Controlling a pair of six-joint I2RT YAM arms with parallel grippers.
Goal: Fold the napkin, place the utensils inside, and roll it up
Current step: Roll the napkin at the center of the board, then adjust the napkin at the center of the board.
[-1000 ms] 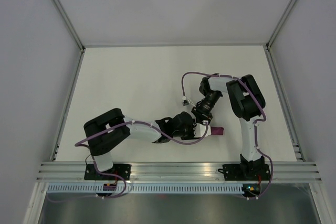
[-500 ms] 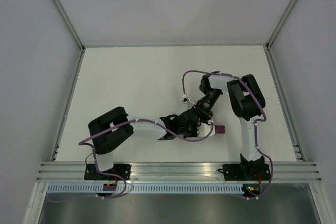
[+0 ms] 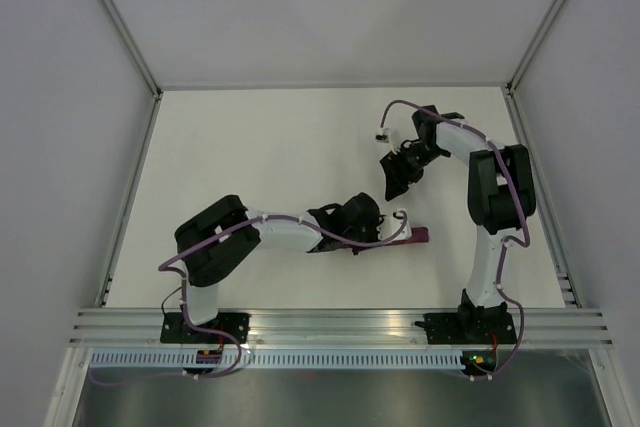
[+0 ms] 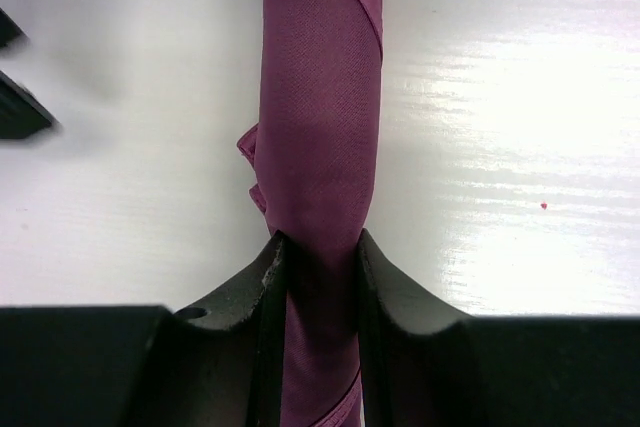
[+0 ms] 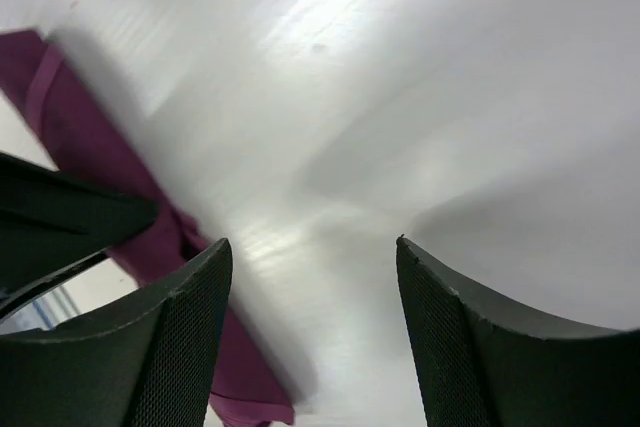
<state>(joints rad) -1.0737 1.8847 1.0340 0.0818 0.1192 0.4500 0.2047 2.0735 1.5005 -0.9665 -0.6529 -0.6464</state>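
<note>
The left gripper (image 4: 318, 247) is pinching the napkin (image 4: 322, 127), which is lying rolled into a tight tube on the table (image 4: 520, 97), toward its near side. The right gripper (image 5: 310, 257) is hovering farther back, fingers spread, seemingly just above the surface

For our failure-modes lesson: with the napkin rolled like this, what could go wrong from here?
Only the left gripper clamps the napkin, jaws shut at one spot; on release the roll may loosen.
A loose fold pokes from its side and could spread.
The right gripper hangs open, clear of it, giving no support.
</note>
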